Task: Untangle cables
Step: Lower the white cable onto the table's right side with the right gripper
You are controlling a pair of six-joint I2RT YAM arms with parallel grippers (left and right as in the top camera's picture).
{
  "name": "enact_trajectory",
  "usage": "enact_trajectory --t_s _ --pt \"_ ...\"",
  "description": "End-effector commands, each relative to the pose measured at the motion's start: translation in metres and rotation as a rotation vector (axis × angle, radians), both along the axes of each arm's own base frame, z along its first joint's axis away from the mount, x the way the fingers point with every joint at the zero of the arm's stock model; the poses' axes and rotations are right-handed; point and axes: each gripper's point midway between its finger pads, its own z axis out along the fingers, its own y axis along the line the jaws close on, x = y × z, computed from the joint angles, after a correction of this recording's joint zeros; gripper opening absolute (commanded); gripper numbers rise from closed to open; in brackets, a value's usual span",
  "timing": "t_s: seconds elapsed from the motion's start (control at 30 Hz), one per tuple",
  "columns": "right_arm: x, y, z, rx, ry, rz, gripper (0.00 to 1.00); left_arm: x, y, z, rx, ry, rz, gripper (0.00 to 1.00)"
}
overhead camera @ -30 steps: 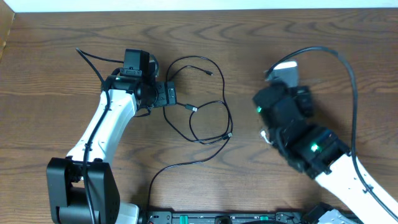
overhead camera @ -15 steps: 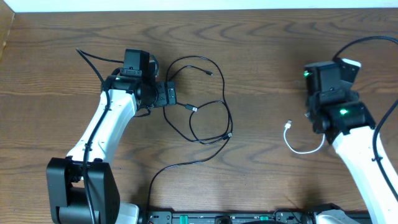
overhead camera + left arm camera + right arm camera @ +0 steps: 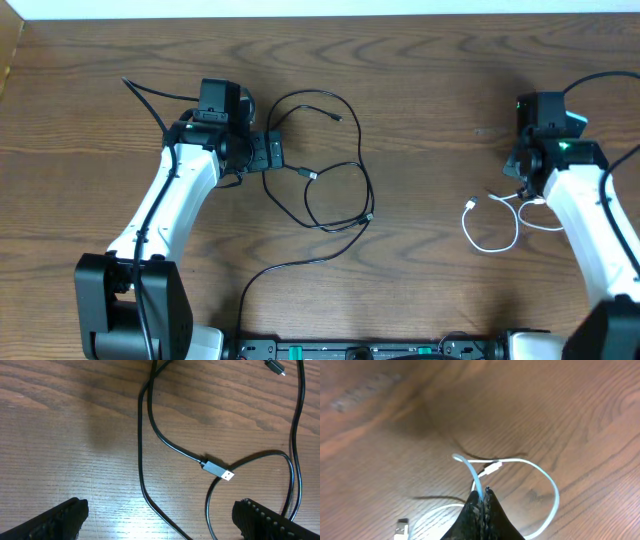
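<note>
While the right gripper (image 3: 482, 494) pinches its dark tapered fingertips tight on a thin, glossy white cable (image 3: 468, 466), the cord curls in soft loops on the right of the grained brown wooden table (image 3: 420, 70), with a small flat plug (image 3: 400, 527) at its loose end. Toward the left, the slim black cables (image 3: 139, 440) lie in overlapping rounded loops, one ending in a rectangular silver metal plug (image 3: 220, 471). The left gripper (image 3: 161, 522) hovers above them, its ribbed black fingers spread wide, holding nothing.
</note>
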Motion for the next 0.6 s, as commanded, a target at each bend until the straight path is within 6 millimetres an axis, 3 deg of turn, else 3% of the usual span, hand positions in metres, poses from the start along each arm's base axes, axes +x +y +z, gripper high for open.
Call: enact_trajectory --t_s 0.0,0.2,0.23,0.27,0.3,0.33,0.37,0.47,0.57 --pt "-0.001 -0.008 -0.015 0.011 0.049 -0.039 0.02 0.001 -0.001 0.001 -0.011 0.002 0.0 0.98" --pt "-0.014 0.005 -0.05 0.097 0.187 -0.025 0.03 0.001 -0.001 0.001 -0.011 0.002 0.0 0.98" --pt "-0.016 0.004 -0.055 0.098 0.206 -0.026 0.09 0.001 -0.001 0.001 -0.011 0.002 0.0 0.98" --pt "-0.017 0.005 -0.059 0.099 0.223 -0.027 0.24 0.001 -0.001 0.001 -0.011 0.002 0.0 0.98" --pt "-0.018 0.005 -0.062 0.099 0.236 -0.027 0.52 0.001 -0.001 0.001 -0.011 0.002 0.0 0.98" --pt "-0.019 0.005 -0.066 0.1 0.249 -0.028 0.7 0.001 -0.001 0.001 -0.011 0.002 0.0 0.98" --pt "-0.019 0.005 -0.069 0.099 0.26 -0.028 0.79 0.001 -0.001 0.001 -0.011 0.002 0.0 0.98" --pt "-0.019 0.005 -0.076 0.097 0.282 -0.015 0.93 0.001 -0.001 0.001 -0.011 0.002 0.0 0.98" --pt "-0.008 0.004 -0.075 0.088 0.253 0.025 0.99 0.001 -0.001 0.001 -0.011 0.002 0.0 0.98"
